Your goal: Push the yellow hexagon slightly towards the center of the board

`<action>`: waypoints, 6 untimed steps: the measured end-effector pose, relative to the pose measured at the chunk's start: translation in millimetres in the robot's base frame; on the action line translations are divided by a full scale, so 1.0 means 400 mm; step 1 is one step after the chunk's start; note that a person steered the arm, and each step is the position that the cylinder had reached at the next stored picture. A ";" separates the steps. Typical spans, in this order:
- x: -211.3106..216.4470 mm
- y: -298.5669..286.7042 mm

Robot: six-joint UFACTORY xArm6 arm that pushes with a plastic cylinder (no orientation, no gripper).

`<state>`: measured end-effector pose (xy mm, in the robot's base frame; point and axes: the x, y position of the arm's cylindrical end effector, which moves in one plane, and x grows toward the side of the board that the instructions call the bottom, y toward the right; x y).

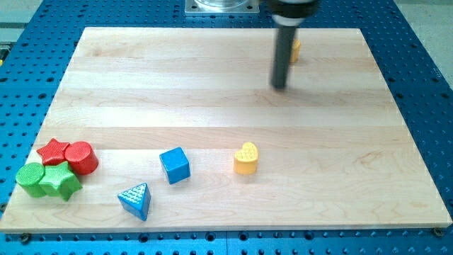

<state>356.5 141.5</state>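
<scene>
My tip (280, 86) rests on the counter (212, 106), just below-left of the yellow hexagon (295, 49), which the rod partly hides. No pincer shows, so its state cannot be told.

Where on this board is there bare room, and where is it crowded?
Free: the wide middle band between my tip above and the blue cube and yellow heart below; also the view's right side. Crowded: the lower left, where red star, red cylinder, green cylinder and green star cluster.

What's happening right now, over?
My tip down on the board, near the view's top. Yellow hexagon just behind the rod, mostly hidden; contact unclear. Nothing in the way toward the centre.
</scene>
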 end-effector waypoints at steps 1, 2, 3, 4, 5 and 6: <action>-0.096 0.192; -0.187 0.084; -0.188 -0.040; -0.004 0.047; 0.311 0.029; 0.464 -0.173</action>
